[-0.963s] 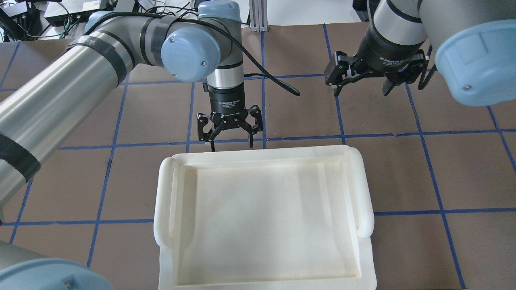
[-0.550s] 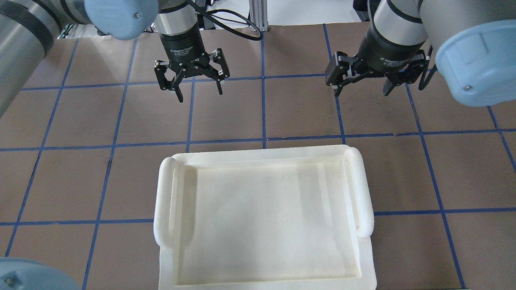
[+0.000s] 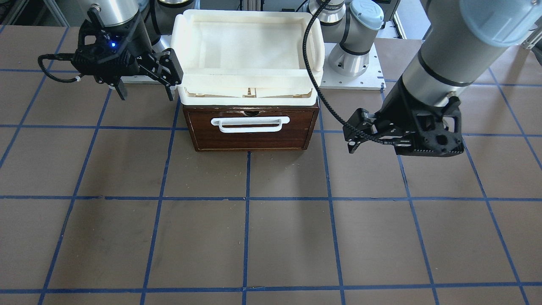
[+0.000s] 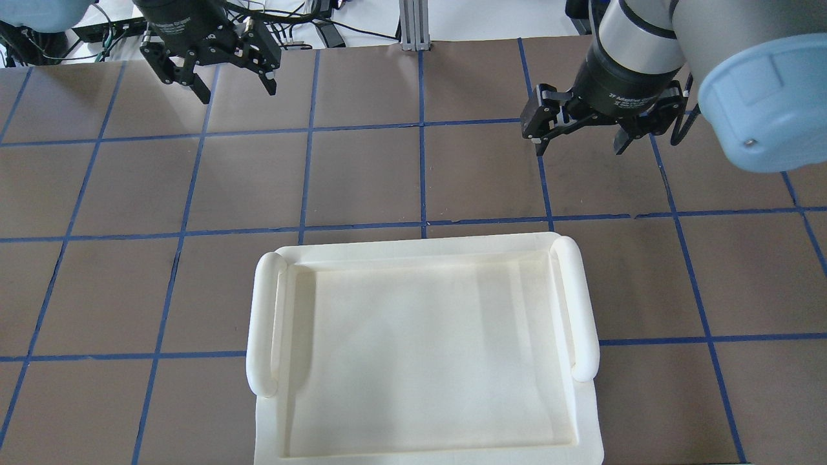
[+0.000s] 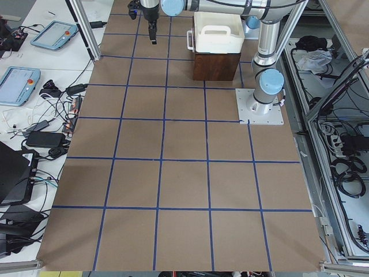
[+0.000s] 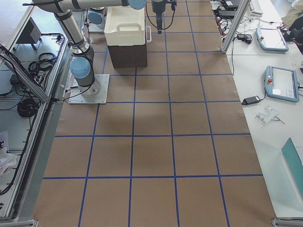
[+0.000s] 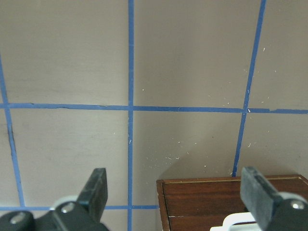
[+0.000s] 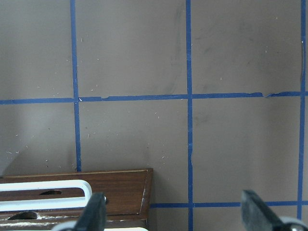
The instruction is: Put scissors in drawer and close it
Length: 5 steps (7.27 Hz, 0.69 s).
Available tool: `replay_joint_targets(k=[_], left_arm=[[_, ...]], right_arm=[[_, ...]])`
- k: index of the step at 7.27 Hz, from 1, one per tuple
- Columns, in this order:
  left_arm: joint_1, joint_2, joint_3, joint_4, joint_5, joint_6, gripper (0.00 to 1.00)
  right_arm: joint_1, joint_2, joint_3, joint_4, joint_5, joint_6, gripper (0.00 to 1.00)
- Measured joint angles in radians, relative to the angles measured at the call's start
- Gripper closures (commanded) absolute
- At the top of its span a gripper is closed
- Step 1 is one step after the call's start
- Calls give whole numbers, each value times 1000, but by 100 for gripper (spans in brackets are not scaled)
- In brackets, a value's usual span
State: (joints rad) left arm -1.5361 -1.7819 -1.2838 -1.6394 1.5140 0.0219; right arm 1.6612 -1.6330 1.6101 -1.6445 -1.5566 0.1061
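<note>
The dark-brown wooden drawer [image 3: 250, 136] with its white bar handle [image 3: 250, 123] is pushed in under a white tray; its front also shows in the left wrist view [image 7: 231, 198] and the right wrist view [image 8: 120, 188]. The scissors show in no view. My left gripper [image 4: 239, 93] is open and empty, hovering above the table far off to the drawer's left and well forward of it; its fingers [image 7: 96, 190] show in the left wrist view. My right gripper [image 4: 579, 148] is open and empty, hovering forward and right of the drawer front, and shows from the front [image 3: 147, 96].
A white plastic tray [image 4: 261, 323] with rounded side handles sits on top of the drawer box and hides it from overhead. The brown table with its blue tape grid [image 3: 247, 199] stretches in front of the drawer. Cables and devices lie beyond the far edge [image 4: 310, 29].
My left gripper has risen from the drawer front at the tray's far edge and swung away to the far left, staying open. The right arm has not moved.
</note>
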Motion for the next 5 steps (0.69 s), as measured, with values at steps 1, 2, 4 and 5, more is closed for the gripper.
replay_joint_targets(k=[1,2,4,5], left_arm=[[26,30,-9,1,41,36,0],[45,54,-24,6,68,53,0],[58,103,-97,49,82,58,0],[58,128,-134,73,81,53,0]], right_arm=[[0,0,0,-2,-5,1,0],[0,-1,-1,-4,-9,1,0],[0,0,-1,-11,-13,1,0],[-1,0,-3,-12,-14,1,0]])
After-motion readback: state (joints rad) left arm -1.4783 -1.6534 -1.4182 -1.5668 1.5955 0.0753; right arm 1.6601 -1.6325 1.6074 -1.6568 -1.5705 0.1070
